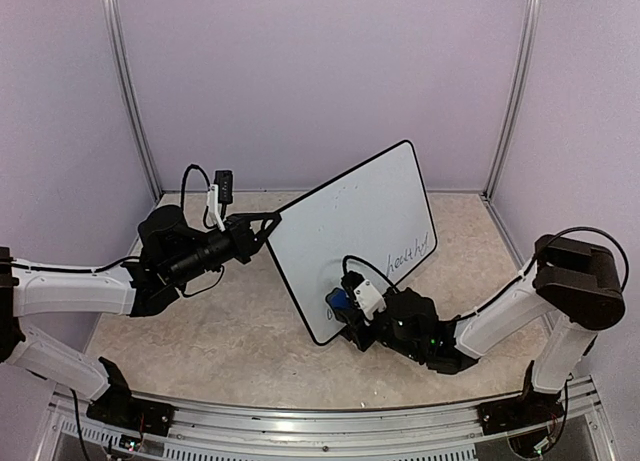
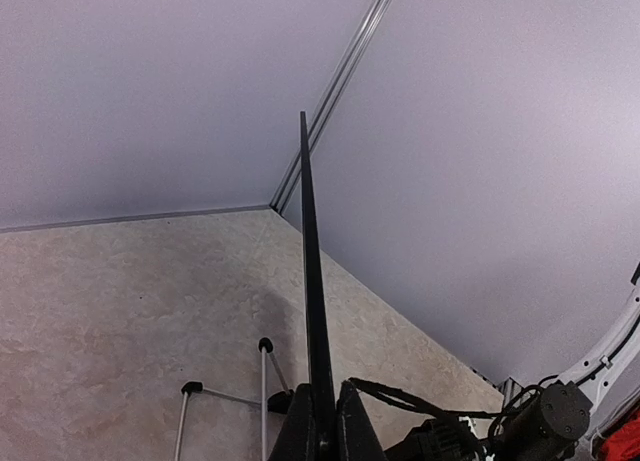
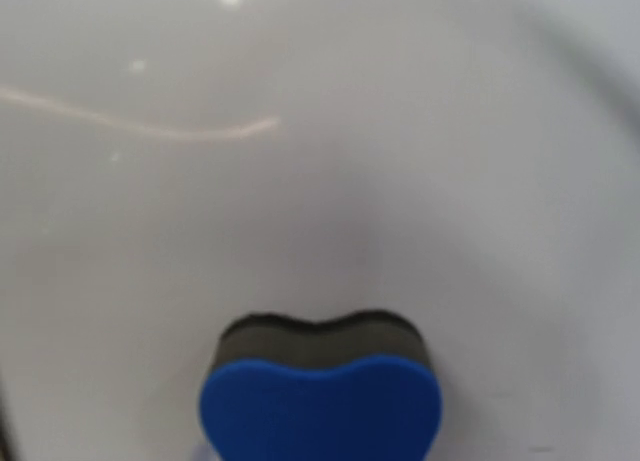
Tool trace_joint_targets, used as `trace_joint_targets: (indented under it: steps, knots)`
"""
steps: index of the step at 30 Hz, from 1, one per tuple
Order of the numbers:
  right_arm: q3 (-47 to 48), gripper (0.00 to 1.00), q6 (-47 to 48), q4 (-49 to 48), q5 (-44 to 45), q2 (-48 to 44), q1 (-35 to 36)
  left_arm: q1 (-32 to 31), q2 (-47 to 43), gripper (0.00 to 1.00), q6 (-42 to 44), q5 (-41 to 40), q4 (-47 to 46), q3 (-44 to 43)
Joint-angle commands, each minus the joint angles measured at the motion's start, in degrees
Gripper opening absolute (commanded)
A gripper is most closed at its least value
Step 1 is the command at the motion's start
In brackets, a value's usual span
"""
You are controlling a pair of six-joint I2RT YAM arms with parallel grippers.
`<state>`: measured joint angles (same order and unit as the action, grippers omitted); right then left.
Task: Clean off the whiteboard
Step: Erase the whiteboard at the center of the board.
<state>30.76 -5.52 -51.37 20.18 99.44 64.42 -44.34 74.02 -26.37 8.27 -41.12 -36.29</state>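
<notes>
A: Left side?
B: Your left gripper [image 1: 271,224] is clenched on the whiteboard [image 1: 355,226]; its rim rises between the fingers.
A: Right?
B: Your right gripper [image 1: 342,304] grasps the eraser [image 3: 322,401], pressed to the board just beyond the fingertips.

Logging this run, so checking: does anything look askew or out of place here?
The whiteboard sits askew, tipped on a diagonal with its far corner high, clamped at its edge by the left gripper. The right gripper holds the eraser against its lower part. Dark handwriting shows near the right edge. Nothing looks spilled or damaged.
</notes>
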Motion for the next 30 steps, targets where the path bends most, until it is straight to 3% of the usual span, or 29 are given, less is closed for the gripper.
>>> trace_joint_targets:
  steps: [1,4,10,14,30]
  knots:
    - [1.5,0.23,0.59,-0.5,-0.94,1.94,1.93,-2.28,2.08,0.0,2.55,9.9,6.23,1.93]
    - [0.64,0.24,-0.8,0.03,2.26,1.42,0.77,-2.25,1.98,0.0,2.55,10.0,6.23,2.01]
    - [-4.44,0.24,-5.28,-0.82,-0.51,-3.72,-6.98,-2.3,1.49,0.0,2.47,9.91,6.25,2.27]
    - [-3.77,0.23,-4.33,0.93,-1.25,-5.36,-7.58,-2.33,1.56,0.0,2.33,10.17,5.93,2.24]
    - [3.28,0.23,-0.66,-3.89,-6.85,5.1,3.52,-2.25,1.61,0.0,2.38,9.91,6.06,2.28]
